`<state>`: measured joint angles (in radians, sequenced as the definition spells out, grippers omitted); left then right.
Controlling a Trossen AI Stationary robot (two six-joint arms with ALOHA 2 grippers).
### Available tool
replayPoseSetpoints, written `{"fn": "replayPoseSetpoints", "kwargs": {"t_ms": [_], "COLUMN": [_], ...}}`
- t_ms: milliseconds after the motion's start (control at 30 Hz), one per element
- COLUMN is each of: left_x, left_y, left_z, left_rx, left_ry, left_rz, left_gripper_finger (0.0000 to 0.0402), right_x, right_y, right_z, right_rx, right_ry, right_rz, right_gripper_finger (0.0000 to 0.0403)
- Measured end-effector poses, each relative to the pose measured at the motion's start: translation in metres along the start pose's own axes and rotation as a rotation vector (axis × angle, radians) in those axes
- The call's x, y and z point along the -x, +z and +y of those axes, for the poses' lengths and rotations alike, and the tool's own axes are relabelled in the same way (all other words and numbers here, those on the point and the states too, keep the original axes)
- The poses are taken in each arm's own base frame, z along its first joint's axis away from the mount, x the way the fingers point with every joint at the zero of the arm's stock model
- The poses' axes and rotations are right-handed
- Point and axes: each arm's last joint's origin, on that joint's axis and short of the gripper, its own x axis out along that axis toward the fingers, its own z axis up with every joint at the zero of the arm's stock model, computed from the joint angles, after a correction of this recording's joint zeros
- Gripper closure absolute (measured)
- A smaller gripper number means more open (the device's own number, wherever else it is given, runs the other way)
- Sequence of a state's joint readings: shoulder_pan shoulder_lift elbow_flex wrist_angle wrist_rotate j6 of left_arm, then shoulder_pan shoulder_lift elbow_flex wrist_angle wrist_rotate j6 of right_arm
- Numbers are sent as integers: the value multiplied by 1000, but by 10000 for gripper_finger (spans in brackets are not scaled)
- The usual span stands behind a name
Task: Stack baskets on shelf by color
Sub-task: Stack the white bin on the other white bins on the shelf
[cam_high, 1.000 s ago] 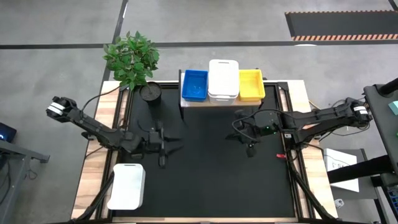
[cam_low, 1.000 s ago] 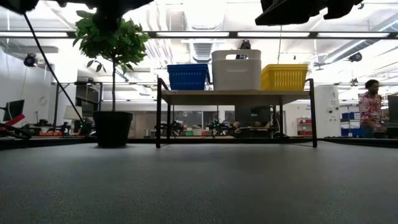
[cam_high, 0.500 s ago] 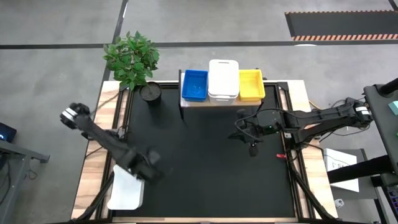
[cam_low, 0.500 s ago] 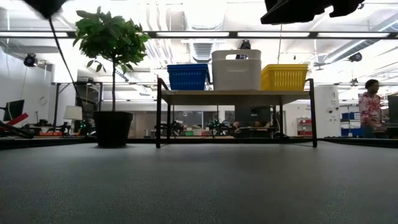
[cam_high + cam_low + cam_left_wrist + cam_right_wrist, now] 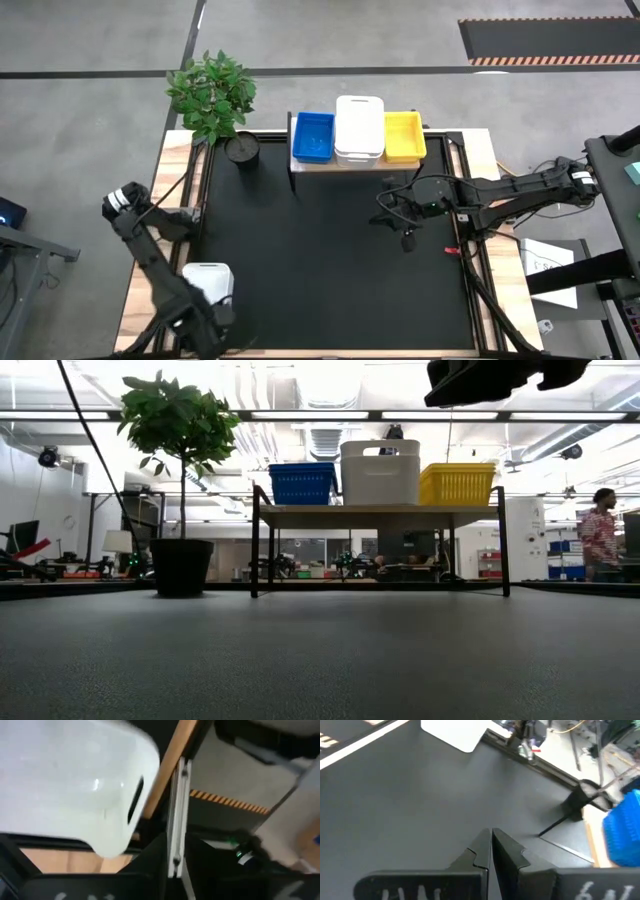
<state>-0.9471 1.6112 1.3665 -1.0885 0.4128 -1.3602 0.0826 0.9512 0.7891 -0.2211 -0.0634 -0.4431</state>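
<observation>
Reaching down at the front-left corner of the table [image 5: 330, 300], the left gripper [image 5: 205, 330] hangs beside a white basket [image 5: 207, 284] that lies on the black mat; whether its fingers are released or clenched cannot be told. Its wrist view shows that same white basket [image 5: 70, 785] close up, its handle slot in view, with the table frame running past it. Farther back, over the right part of the mat, the right gripper [image 5: 403, 237] hovers above the bare surface with its two fingers [image 5: 482, 851] pressed together, grasping nothing. Behind it, at the back of the mat, stands the shelf [image 5: 345, 163] with three stacks in a row on its top: blue baskets [image 5: 313, 136] on the left, white baskets [image 5: 359, 128] in the middle, standing highest in the low view, and yellow baskets [image 5: 404, 135] on the right. A potted plant [image 5: 213, 96] stands just left of the shelf. Far off in the room, a person [image 5: 601, 535] shows at the right edge of the low view.
</observation>
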Motion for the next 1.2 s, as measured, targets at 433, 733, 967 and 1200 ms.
{"fn": "replayPoseSetpoints", "kwargs": {"t_ms": [433, 733, 967, 1200], "left_x": [-38, -52, -57, -52], "left_y": [-23, -16, -8, 21], "left_z": [16, 22, 18, 27], "left_rx": [-69, -124, -139, -121], "left_ry": [147, 189, 113, 146], "left_rz": [-71, -78, -122, -267], "left_gripper_finger": [227, 225, 291, 394], "right_x": [0, 0, 0, 1], "right_y": [-2, -4, -4, -5], "right_z": [4, 4, 4, 5], "right_rx": [-10, -31, -39, -47], "right_ry": [85, 93, 93, 99], "right_rz": [2, 21, 22, 35], "right_gripper_finger": [394, 394, 394, 394]}}
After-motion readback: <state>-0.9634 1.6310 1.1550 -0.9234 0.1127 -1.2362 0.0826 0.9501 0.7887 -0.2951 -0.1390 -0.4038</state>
